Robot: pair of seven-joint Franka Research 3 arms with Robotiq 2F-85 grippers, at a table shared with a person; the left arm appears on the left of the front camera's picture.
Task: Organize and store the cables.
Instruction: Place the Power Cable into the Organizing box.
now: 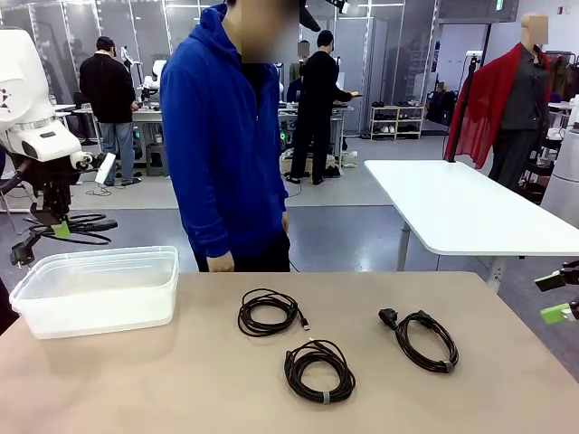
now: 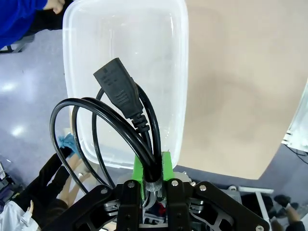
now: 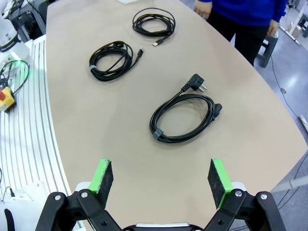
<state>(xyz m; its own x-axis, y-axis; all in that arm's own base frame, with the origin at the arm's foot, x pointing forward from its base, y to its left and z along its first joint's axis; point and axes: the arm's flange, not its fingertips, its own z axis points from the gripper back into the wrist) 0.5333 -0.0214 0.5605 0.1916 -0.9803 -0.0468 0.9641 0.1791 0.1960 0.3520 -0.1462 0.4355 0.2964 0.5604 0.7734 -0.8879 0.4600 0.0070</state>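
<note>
My left gripper (image 1: 60, 230) hangs above the left end of a clear plastic bin (image 1: 136, 258), shut on a coiled black cable (image 1: 98, 224). In the left wrist view its green pads (image 2: 167, 166) pinch that cable (image 2: 118, 89), whose plug end and loops hang over the bin (image 2: 125, 43). Three more coiled cables lie on the tan table: one at the middle (image 1: 269, 312), one nearer me (image 1: 319, 369), one with a plug to the right (image 1: 421, 339). My right gripper (image 1: 561, 298) hovers open at the table's right edge, off to the right of the plugged cable (image 3: 183, 118), holding nothing.
A person in a blue hoodie (image 1: 222, 136) stands at the far side behind the bin, hands down by the table edge. The other two coils (image 3: 113, 60) (image 3: 154, 21) lie farther off in the right wrist view. A white table (image 1: 470, 208) stands behind to the right.
</note>
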